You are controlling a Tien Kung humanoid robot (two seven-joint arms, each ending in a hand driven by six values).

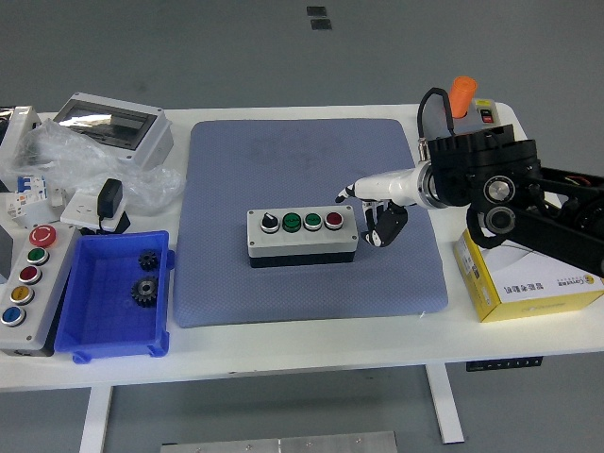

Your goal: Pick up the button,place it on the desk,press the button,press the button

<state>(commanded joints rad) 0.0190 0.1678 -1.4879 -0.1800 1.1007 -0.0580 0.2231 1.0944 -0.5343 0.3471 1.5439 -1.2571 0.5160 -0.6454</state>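
Note:
A grey button box [302,236] lies on the blue mat [311,283] at mid-table. Its top carries a black selector knob [269,223], two green buttons [301,223] and a red button [333,220]. My right hand [370,211] reaches in from the right and hovers just off the box's right end. Its white index finger [351,192] points left above the red button, and the black fingers [385,226] curl downward beside the box. It holds nothing. My left arm is out of view.
A blue bin [90,330] with two gears stands at the front left, next to a grey panel with coloured buttons [24,281]. A yellow box [528,283] lies under my right forearm. A grey box with an orange knob [460,98], a clear-lid enclosure [113,123] and plastic bags [57,165] line the back.

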